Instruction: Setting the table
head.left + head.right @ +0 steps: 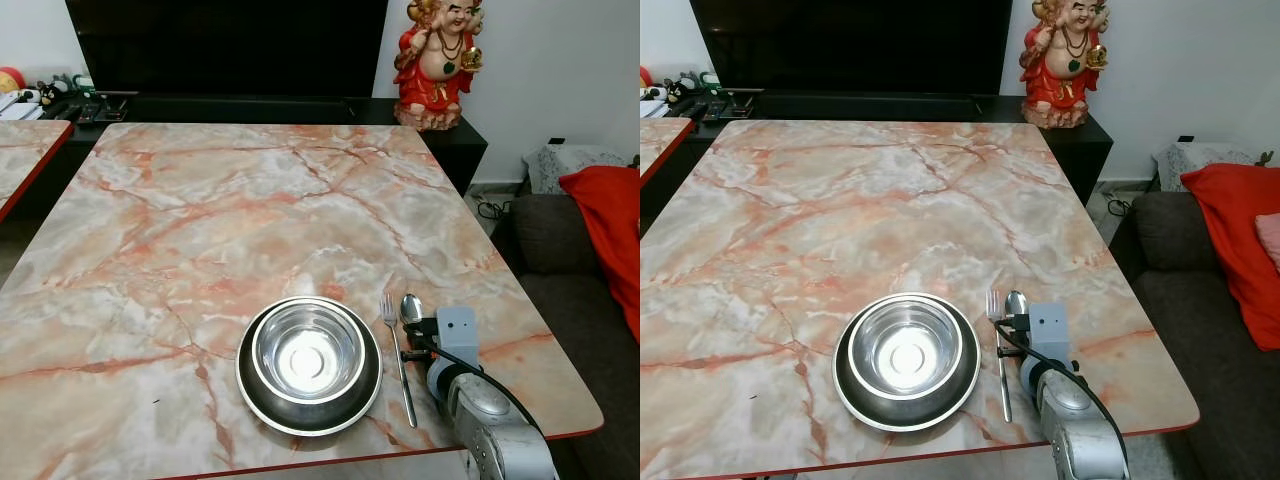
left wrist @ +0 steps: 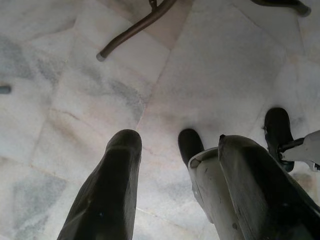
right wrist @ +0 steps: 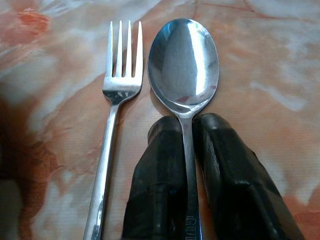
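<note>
right gripper reaches low over the table, fingers pinching the spoon handle beside the fork.

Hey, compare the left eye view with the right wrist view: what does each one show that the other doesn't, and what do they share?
Left eye view alone: the steel bowl nested in a dark plate near the marble table's front edge, the red figurine, the grey sofa and the right arm.

Right wrist view alone: the right gripper with its two fingers closed around the spoon's neck, seen close.

Shared: the fork and spoon lying side by side on the marble top, right of the bowl.
</note>
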Robot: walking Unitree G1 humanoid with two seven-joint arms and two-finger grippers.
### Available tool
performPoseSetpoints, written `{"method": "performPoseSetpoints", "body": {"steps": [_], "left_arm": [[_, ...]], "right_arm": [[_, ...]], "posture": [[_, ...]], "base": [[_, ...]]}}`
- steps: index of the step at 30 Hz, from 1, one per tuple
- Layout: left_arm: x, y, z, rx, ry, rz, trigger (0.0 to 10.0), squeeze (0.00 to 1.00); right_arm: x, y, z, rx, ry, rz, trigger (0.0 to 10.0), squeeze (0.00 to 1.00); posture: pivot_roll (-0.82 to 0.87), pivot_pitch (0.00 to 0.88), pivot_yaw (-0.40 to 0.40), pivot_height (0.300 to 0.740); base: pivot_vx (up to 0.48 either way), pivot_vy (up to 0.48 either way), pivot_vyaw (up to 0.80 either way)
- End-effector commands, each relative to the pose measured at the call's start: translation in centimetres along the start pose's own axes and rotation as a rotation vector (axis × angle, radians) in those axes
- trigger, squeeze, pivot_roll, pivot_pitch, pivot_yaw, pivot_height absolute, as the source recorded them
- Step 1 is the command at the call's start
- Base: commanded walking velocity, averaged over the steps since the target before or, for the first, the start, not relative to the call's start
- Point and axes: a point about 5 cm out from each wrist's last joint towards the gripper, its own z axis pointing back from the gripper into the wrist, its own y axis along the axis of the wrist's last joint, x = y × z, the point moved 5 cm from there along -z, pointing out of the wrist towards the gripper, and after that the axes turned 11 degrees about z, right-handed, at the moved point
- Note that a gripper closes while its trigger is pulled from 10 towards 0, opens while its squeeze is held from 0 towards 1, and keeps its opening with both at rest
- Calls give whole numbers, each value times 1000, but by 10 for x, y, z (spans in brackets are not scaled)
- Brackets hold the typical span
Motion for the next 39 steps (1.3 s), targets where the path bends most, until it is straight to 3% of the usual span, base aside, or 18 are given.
{"method": "performPoseSetpoints", "body": {"steps": [1,6,8,11,13,14,15,25,39], "left_arm": [[1,-8,1,-27,1,6,10000,0],[1,-8,1,-26,2,4,10000,0],[1,-7,1,-26,3,3,10000,0],[1,-7,1,-25,3,4,10000,0],[1,-7,1,-24,4,5,10000,0],[1,-7,1,-24,4,5,10000,0],[1,-7,1,-24,3,5,10000,0],[2,-6,0,-23,3,6,10000,0],[2,-5,0,-21,4,7,10000,0]], "right_arm": [[-3,-9,0,-43,11,3,10000,133],[-3,-7,1,-34,19,-18,10000,169],[-3,-6,1,-32,21,-14,10000,608],[-2,-6,1,-34,18,-10,10000,494],[-1,-6,1,-34,18,-14,10000,255],[-1,-5,1,-34,18,-15,10000,51],[-1,-5,1,-33,18,-16,10000,0],[-3,-5,4,-41,37,0,10000,0],[-10,-21,11,-105,95,-56,10000,0]], "posture": [[-33,119,-65,740],[-34,120,-66,740],[-36,120,-67,740],[-36,120,-67,740],[-36,120,-67,740],[-36,120,-67,740],[-36,120,-67,740],[-36,119,-69,740],[-39,117,-71,740]], "base": [[0,0,0],[0,0,0],[0,0,0],[0,0,0],[0,0,0],[0,0,0],[0,0,0],[0,0,0],[0,0,0]]}}
